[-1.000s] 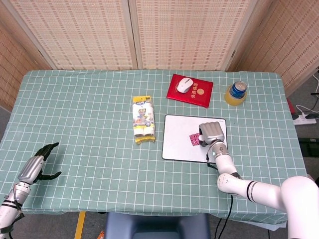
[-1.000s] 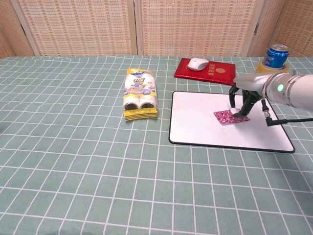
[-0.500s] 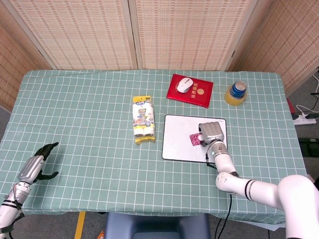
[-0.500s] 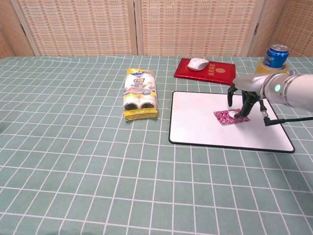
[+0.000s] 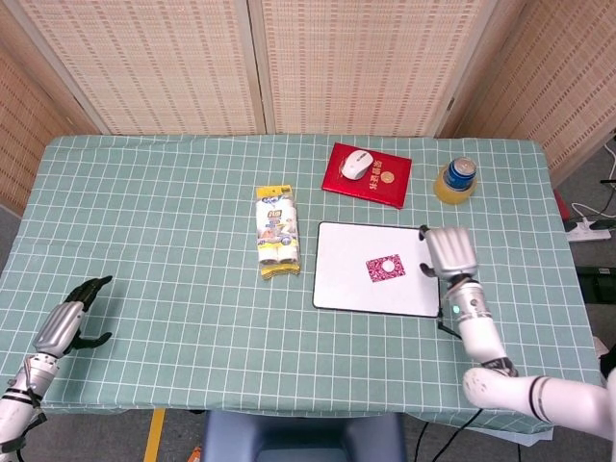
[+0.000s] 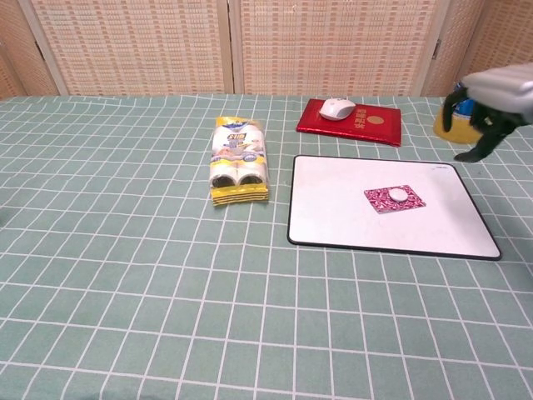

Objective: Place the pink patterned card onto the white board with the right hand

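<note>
Release has been completed: the pink patterned card [image 5: 385, 267] is now seen lying flat on the white board [image 5: 342, 284], right of the board's middle, with a small round white object lying on it. Half a second earlier the right hand [image 5: 449, 252] was still placed over the card with its fingertips at the card's edge; it has since been lifted and drawn off to the board's right edge, so that in the chest view it appears raised near the upper right corner of the picture [image 6: 487, 104], well apart from the card [image 6: 393, 197]. Its fingers are curved loosely downward and spread, and nothing is held in them. The card itself has not been shifted by the withdrawal; its place and angle on the board match what was shown before. From this it is judged that the task's goal has been met, and that only the retreat of the right arm is left. The left hand [image 5: 75, 320] is kept low at the table's near left corner, fingers parted and empty, unchanged throughout. Elsewhere on the green checked tablecloth [image 5: 164, 202] are found a yellow packet [image 5: 275, 233] beside the board's left edge, a red booklet [image 5: 368, 175] with a white mouse [image 5: 355, 165] on it, and a blue can [image 5: 460, 174] in a yellow holder.
</note>
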Robot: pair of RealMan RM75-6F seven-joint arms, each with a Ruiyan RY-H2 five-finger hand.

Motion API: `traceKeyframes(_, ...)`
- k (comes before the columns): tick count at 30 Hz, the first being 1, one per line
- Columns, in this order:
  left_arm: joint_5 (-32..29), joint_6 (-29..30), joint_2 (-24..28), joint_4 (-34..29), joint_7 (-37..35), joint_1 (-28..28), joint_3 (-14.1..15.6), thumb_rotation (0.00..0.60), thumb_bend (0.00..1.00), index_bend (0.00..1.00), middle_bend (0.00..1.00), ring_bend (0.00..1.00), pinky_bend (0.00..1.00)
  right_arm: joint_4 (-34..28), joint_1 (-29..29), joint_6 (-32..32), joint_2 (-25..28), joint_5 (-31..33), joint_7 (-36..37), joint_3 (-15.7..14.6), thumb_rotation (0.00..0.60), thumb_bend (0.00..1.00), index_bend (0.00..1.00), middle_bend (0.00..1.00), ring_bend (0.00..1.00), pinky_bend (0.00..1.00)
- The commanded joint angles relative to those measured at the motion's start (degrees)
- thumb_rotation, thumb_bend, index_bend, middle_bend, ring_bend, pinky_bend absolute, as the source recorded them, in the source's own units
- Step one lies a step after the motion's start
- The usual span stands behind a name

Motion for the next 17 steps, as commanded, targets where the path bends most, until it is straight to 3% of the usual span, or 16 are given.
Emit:
traceKeyframes(1,-0.2,1.0,-0.6,0.2,1.6,0.4,-0.3,0.595,0.21,0.0,0.09,0.0,0.08,9.2,-19.3,19.5,6.2,-23.2,28.9,-8.7,0.542,0.08,0.33,0.53,0.43,0.7)
traceKeyframes(2,-0.3,1.3,-0.8,0.3,2.0,0.6,-0.4,0.597,0.21,0.0,0.09,0.0,0.08,12.6,-20.9,19.5,5.6,-23.8,32.4,-9.2,0.543,0.05,0.29,0.45,0.33,0.61)
traceKeyframes(4,-0.6,2.5,-1.4,0.4,2.9,0.9,-1.0,0.594,0.22,0.0,0.08,0.0,0.09,20.7,-23.7,17.6,3.7,-24.4,38.7,-9.8,0.543,0.01,0.17,0.25,0.11,0.31)
traceKeyframes(6,-0.6,3.9,-1.8,0.5,3.9,1.4,-1.4,0.593,0.23,0.0,0.06,0.0,0.09,26.8,-25.5,15.3,1.6,-24.4,42.4,-10.0,0.544,0.0,0.07,0.1,0.01,0.09)
traceKeyframes(7,-0.7,4.9,-2.2,0.7,4.7,1.7,-1.6,0.592,0.23,0.0,0.05,0.0,0.09,30.3,-26.4,14.2,0.2,-24.7,44.7,-9.9,0.544,0.0,0.03,0.05,0.0,0.03)
traceKeyframes(11,-0.8,8.7,-4.0,2.4,8.2,2.7,-2.7,0.596,0.24,0.0,0.0,0.0,0.08,40.1,-28.7,11.6,-4.4,-25.9,53.1,-8.5,0.537,0.0,0.0,0.0,0.0,0.0)
traceKeyframes(17,-1.2,9.5,-5.5,4.9,8.6,2.9,-3.5,0.599,0.25,0.0,0.0,0.0,0.07,45.8,-29.0,13.8,-7.2,-29.0,56.5,-5.6,0.512,0.0,0.0,0.0,0.0,0.0)
